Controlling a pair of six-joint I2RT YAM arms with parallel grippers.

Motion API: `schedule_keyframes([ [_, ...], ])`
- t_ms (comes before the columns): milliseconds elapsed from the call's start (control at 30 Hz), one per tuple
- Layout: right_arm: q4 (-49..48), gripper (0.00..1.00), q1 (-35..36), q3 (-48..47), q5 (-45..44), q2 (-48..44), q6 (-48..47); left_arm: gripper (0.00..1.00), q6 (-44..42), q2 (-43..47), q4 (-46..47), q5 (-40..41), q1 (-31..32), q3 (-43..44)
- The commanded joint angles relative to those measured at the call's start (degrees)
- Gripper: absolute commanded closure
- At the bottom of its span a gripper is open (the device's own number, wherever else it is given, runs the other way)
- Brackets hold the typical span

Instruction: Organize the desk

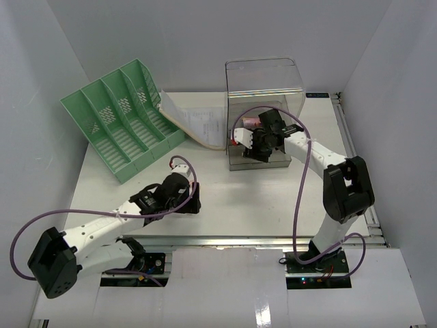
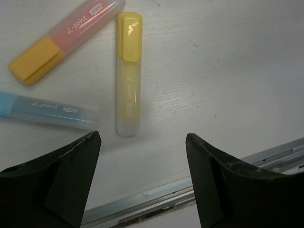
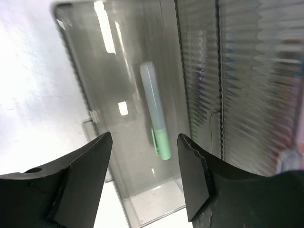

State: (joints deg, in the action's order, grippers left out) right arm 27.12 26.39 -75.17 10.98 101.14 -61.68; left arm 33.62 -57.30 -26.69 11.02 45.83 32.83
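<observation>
The white desk (image 1: 259, 198) has a metal rail (image 1: 259, 240) along its front edge. My left gripper (image 1: 190, 202) hangs open and empty just above the desk near the rail (image 2: 142, 199). Its wrist view (image 2: 142, 142) shows three highlighters beyond the fingertips: a yellow one (image 2: 128, 71), a pink one with an orange cap (image 2: 66, 38) and a blue one (image 2: 47, 111). My right gripper (image 1: 249, 145) is open and empty over a clear plastic box (image 1: 265, 85). Between its fingertips (image 3: 145, 142), a blue highlighter with a green cap (image 3: 156, 118) lies inside the box (image 3: 95, 95).
A green file organizer (image 1: 123, 116) lies tilted at the back left, with papers (image 1: 201, 123) beside it. The clear box has a raised lid and something pink (image 1: 249, 119) inside. Pale walls enclose the desk on three sides.
</observation>
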Motion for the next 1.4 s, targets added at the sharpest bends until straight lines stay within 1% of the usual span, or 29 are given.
schedule_keyframes([
  [0, 2.95, 0.34, 0.24, 1.77, 9.42, -10.05, 6.84, 0.17, -2.91, -3.81, 1.94, -2.1, -1.28, 3.97],
  [67, 3.73, 0.31, 0.24, 3.71, 13.62, -13.94, 10.08, 0.19, -3.39, -5.54, 1.55, -1.79, -1.71, 4.96],
  [100, 4.93, 0.3, 0.0, 4.6, 18.2, -16.84, 10.65, 0.2, -3.71, -7.07, 1.47, -1.63, -1.95, 5.61],
  [167, 4.73, 0.28, -0.57, 9.15, 24.08, -21.66, 11.14, 0.23, -3.91, -8.69, 1.61, -1.51, -2.28, 6.04],
  [233, 3.63, 0.28, -1.44, 13.9, 28.16, -25.35, 11.58, 0.24, -4.34, -11.5, 1.9, -1.37, -2.5, 6.5],
  [300, 3.1, 0.27, -2.97, 17.12, 33.64, -29.77, 11.16, 0.26, -5.07, -14.49, 2.33, -0.98, -2.96, 7.09],
  [333, 2.84, 0.26, -4.12, 18.89, 35.15, -31.7, 10.98, 0.28, -5.35, -15.41, 2.54, -0.73, -3.21, 7.38],
  [500, 1.55, 0.25, -8.81, 23.34, 41.49, -36.7, 11.21, 0.34, -6.81, -23.03, 4.25, -0.3, -3.88, 10.3],
  [633, 1.06, 0.25, -11.15, 24.89, 43.98, -37.98, 11.39, 0.43, -6.26, -27.19, 4.68, -0.46, -3.82, 11.68],
  [733, 1.07, 0.25, -11.51, 25.25, 45.06, -38.33, 11.26, 0.53, -5.58, -28.39, 4.71, -0.89, -3.82, 11.76],
  [967, 1.09, 0.25, -12.04, 25.68, 45.84, -39.21, 11.04, 0.78, -4.73, -25.76, 5.37, -3.23, -3.36, 9.27],
  [1033, 1.01, 0.25, -12.34, 25.69, 46.41, -39.54, 11.24, 0.82, -4.62, -24.21, 5.61, -4.65, -2.57, 8.93],
  [1100, 1.0, 0.25, -12.81, 25.51, 46.6, -39.91, 11.52, 0.85, -4.82, -21.54, 6.24, -7.13, -1.53, 9.27],
  [1167, 0.92, 0.26, -13.62, 25.43, 46.76, -40.48, 11.93, 0.88, -7.1, -19.23, 6.98, -8.86, 0.52, 11.07],
  [1233, 0.88, 0.26, -14.21, 25.34, 46.68, -41.09, 12.26, 0.89, -10.68, -18.58, 7.61, -8.83, 3.36, 13.26],
  [1300, 0.7, 0.26, -15.03, 25.35, 46.66, -41.62, 12.55, 0.89, -17.76, -18.75, 8.52, -8.83, 5.88, 17.2],
  [1367, 0.4, 0.26, -15.96, 25.43, 46.55, -42.01, 13.11, 0.9, -26.47, -21.27, 9.17, -10.38, 6.61, 22.49],
])
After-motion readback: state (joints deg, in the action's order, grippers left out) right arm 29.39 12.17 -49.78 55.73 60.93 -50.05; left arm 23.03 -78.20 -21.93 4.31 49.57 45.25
